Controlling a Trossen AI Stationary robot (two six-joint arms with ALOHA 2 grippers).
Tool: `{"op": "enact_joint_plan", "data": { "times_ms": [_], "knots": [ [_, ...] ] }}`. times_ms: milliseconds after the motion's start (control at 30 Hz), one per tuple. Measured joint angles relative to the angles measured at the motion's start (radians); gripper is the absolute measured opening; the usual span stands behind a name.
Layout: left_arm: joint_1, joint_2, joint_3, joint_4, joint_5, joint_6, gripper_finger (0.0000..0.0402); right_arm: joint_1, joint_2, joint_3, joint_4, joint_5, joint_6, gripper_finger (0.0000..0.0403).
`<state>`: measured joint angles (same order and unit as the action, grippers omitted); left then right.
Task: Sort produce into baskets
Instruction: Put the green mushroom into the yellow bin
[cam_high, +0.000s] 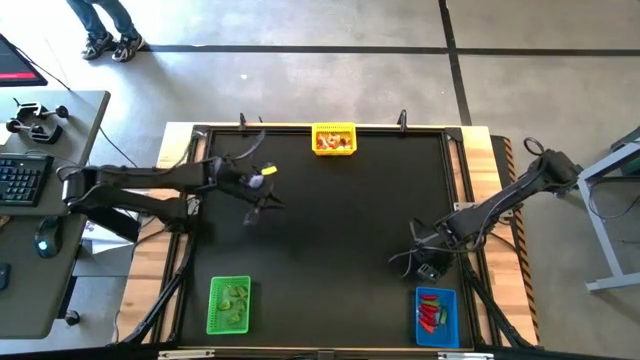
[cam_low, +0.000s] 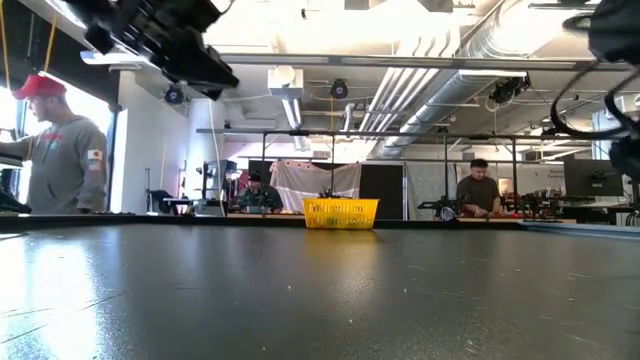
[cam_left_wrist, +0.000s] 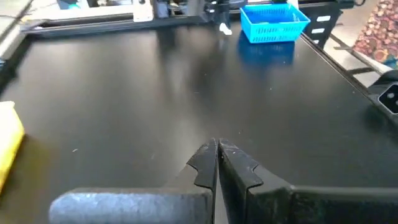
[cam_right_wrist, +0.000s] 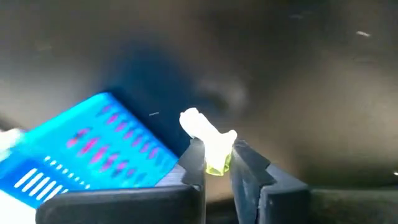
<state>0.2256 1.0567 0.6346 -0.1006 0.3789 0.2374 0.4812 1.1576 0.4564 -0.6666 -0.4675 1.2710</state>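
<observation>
Now your right gripper (cam_right_wrist: 216, 163) has its fingers clamped on a whitish-tan vegetable piece (cam_right_wrist: 205, 138), just beside the blue basket (cam_right_wrist: 102, 146). Left gripper (cam_left_wrist: 217, 155), fingers pressed together and empty, hangs over the counter (cam_high: 340, 230) near the yellow basket (cam_high: 333, 140).

Both arms are dark, jointed and trailed by looping black cables, each ending in a pincer (cam_left_wrist: 217, 163) of tapered matte-black fingers.
</observation>
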Motion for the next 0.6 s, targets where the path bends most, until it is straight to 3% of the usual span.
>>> {"op": "enact_joint_plan", "data": {
  "times_ms": [167, 433, 600],
  "knots": [
    [0.021, -0.130, 0.000, -0.083, -0.001, -0.001, 0.0001, -0.058, -0.007, 0.087, -0.047, 0.015, -0.130, 0.0036],
    [0.060, -0.301, -0.051, -0.103, -0.004, -0.013, 0.0001, -0.286, -0.006, 0.137, 0.028, 0.304, -0.473, 0.0030],
    [0.081, -0.388, -0.169, -0.001, -0.006, -0.074, 0.0001, -0.442, 0.019, 0.137, 0.220, 0.479, -0.714, 0.0030]
  ]
}}
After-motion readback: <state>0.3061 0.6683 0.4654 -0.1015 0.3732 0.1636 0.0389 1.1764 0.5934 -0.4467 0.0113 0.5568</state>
